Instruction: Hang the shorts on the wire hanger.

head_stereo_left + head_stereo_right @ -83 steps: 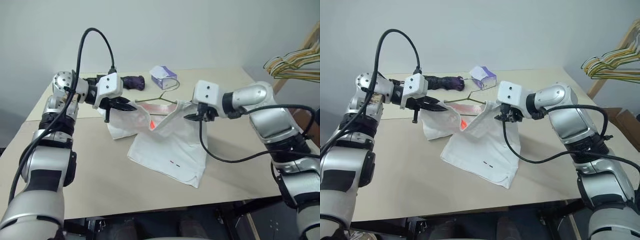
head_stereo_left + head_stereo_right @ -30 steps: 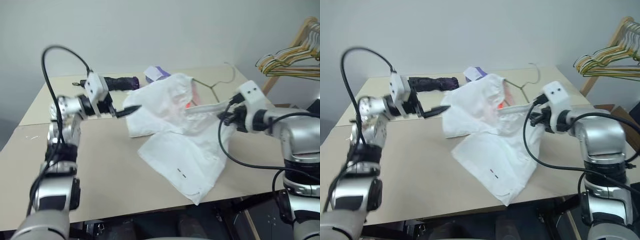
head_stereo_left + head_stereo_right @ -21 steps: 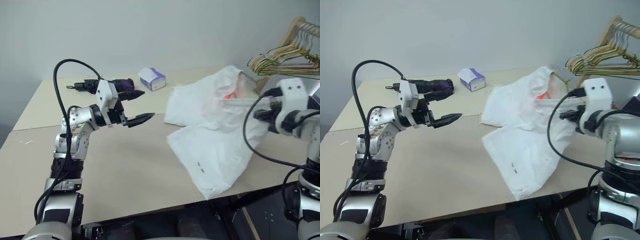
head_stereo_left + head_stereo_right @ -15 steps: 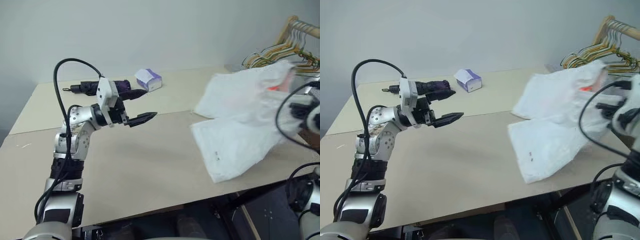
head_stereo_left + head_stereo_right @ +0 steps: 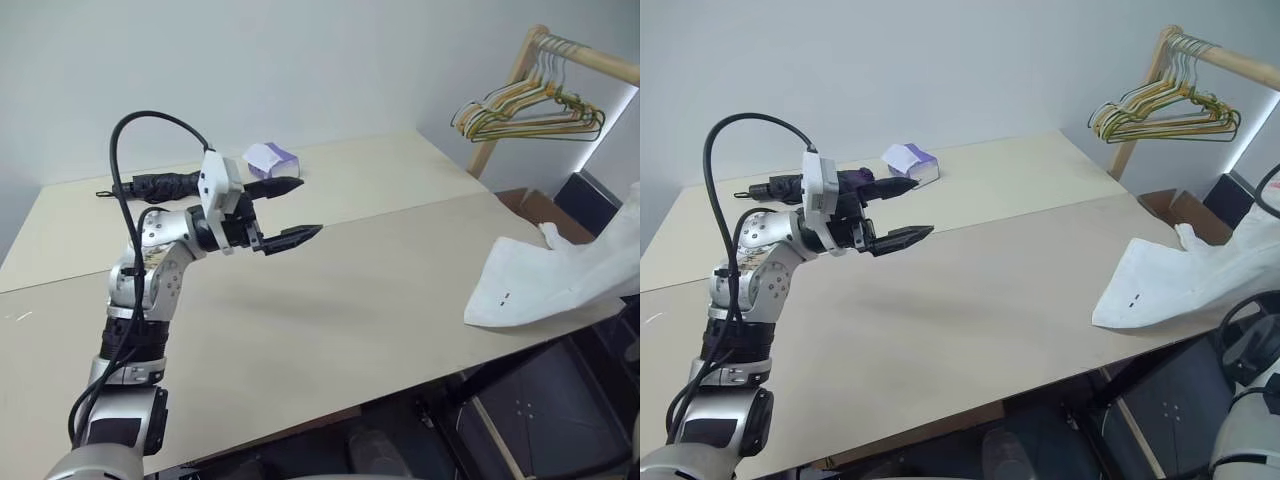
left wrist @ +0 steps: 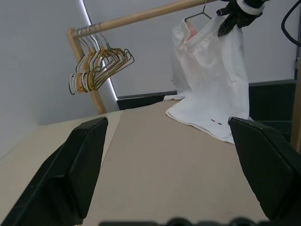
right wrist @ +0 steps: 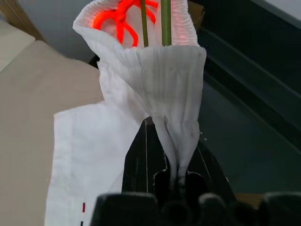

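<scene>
The white shorts [image 5: 545,285] hang off the table's right side, their lower hem lying on the table edge. In the right wrist view my right gripper [image 7: 176,160] is shut on the gathered waistband [image 7: 169,70], and the olive wire hanger [image 7: 165,19] runs up through the waist opening. The left wrist view shows the shorts [image 6: 207,75] held up by the right gripper [image 6: 233,16] just under a wooden rod, with the hanger's hook [image 6: 203,10] close to the rod. My left gripper [image 5: 298,211] hovers open over the table's left half, holding nothing.
A wooden clothes rack [image 5: 520,75] stands past the table's right far corner, with a bunch of yellow, green and white hangers [image 5: 525,108] on its rod. A purple-white tissue box [image 5: 270,158] and a dark purple bundle [image 5: 160,184] lie at the back left.
The view has swung to the right. My right arm has carried the shorts and hanger right, off the table and up toward the rack rod. The left gripper stays open.
</scene>
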Controlling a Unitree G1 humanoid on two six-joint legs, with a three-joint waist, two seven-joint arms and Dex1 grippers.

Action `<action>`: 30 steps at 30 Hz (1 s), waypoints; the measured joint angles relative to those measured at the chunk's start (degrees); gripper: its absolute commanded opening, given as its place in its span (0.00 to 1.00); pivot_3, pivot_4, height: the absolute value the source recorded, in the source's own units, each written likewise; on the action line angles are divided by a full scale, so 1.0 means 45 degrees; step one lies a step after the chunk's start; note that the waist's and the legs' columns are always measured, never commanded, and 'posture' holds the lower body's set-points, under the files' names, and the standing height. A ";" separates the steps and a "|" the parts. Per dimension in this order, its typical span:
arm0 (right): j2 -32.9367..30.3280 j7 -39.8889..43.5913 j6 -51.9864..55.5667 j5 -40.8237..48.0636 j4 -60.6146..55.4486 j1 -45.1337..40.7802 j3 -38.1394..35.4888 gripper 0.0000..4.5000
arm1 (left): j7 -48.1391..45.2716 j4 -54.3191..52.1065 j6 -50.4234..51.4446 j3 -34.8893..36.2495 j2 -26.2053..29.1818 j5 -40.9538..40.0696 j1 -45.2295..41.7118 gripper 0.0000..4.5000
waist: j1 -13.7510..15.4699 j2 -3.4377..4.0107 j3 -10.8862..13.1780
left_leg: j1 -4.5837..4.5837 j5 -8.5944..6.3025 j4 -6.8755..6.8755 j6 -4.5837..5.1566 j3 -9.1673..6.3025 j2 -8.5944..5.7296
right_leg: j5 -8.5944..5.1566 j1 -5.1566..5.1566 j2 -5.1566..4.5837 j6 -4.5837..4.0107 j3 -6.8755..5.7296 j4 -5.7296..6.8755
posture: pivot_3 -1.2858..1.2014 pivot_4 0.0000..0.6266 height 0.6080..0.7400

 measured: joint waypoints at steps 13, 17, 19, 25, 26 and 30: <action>-0.1532 -0.2977 -0.4230 0.0569 0.7079 -0.2876 -0.2173 0.00 | 0.0078 -0.0703 0.0300 0.0148 0.0250 -0.0598 0.0250 0.98 | 0.0034 -0.0011 0.0027 | 0.0061 -0.0001 -0.0071 0.0002 0.0001 -0.0076 | -0.0006 0.0002 -0.0009 0.0014 0.0105 -0.0021 | 0.42 0.00 1.00; -0.2252 -0.3372 -0.5823 0.1047 0.8777 -0.2975 -0.2239 0.00 | 0.0137 -0.0964 0.0427 0.0164 0.0298 -0.0803 0.0355 0.98 | 0.0032 -0.0017 0.0039 | 0.0081 -0.0002 -0.0097 0.0002 0.0001 -0.0089 | -0.0007 0.0005 -0.0002 0.0016 0.0140 -0.0032 | 0.42 0.00 1.00; -0.2427 -0.3444 -0.6317 0.1267 0.9320 -0.2915 -0.2237 0.00 | 0.0141 -0.0994 0.0501 0.0172 0.0378 -0.0834 0.0387 0.98 | 0.0016 -0.0020 0.0042 | 0.0093 -0.0002 -0.0100 0.0002 0.0004 -0.0090 | -0.0004 0.0008 0.0003 0.0021 0.0161 -0.0037 | 0.43 0.00 1.00; -0.2445 -0.3406 -0.7288 0.1977 1.0067 -0.2165 -0.2105 0.00 | 0.0102 -0.1256 0.0534 0.0434 0.0332 -0.1549 0.0445 0.98 | 0.0003 -0.0046 0.0088 | 0.0251 -0.0014 -0.0131 0.0015 -0.0007 -0.0092 | -0.0020 0.0192 0.0031 0.0100 0.0196 -0.0150 | 0.43 0.00 1.00; -0.2445 -0.3378 -0.7370 0.2027 1.0097 -0.2102 -0.2037 0.00 | 0.0056 -0.1333 0.0535 0.0564 0.0281 -0.1796 0.0445 0.98 | 0.0006 -0.0056 0.0094 | 0.0261 -0.0016 -0.0132 0.0016 -0.0009 -0.0090 | -0.0019 0.0207 0.0032 0.0104 0.0193 -0.0161 | 0.43 0.00 1.00; -0.2445 -0.3280 -0.7577 0.2059 1.0161 -0.1985 -0.1699 0.00 | -0.0303 -0.1412 0.0546 0.0955 0.0254 -0.2669 0.0454 0.98 | 0.0014 -0.0060 0.0097 | 0.0257 -0.0018 -0.0131 0.0020 -0.0008 -0.0093 | -0.0009 0.0215 0.0030 0.0114 0.0195 -0.0182 | 0.43 0.00 1.00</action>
